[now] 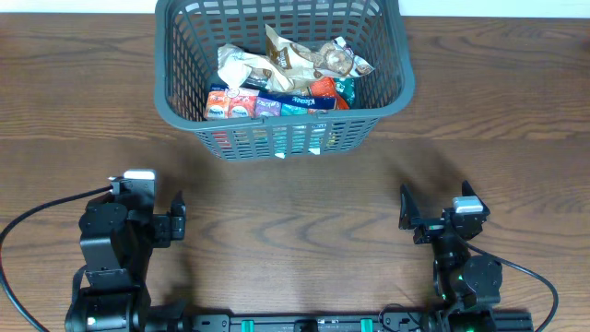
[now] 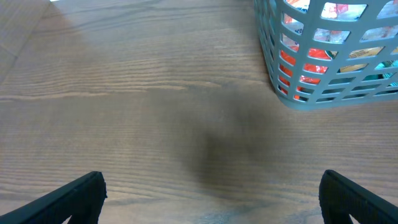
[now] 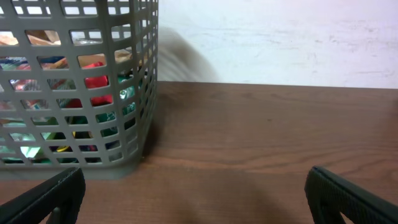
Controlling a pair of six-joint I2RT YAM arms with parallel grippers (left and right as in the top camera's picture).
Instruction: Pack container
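Observation:
The container (image 1: 175, 92) is a large dark grey lattice basket at the far middle of the table. It holds several snack packets (image 1: 286, 78), brown, white, red and teal. It also shows in the left wrist view (image 2: 323, 93) at upper right and in the right wrist view (image 3: 134, 93) at left. My left gripper (image 1: 177, 219) is open and empty at the near left, well short of the container; in its wrist view (image 2: 211, 196) only bare wood lies between the fingers. My right gripper (image 1: 406, 214) is open and empty at the near right, as its wrist view (image 3: 196, 193) shows.
The wooden table (image 1: 295, 203) runs between both grippers and the container. A white wall (image 3: 280, 37) stands behind the table's far edge. Black cables (image 1: 37, 221) trail from the arm bases at the near edge.

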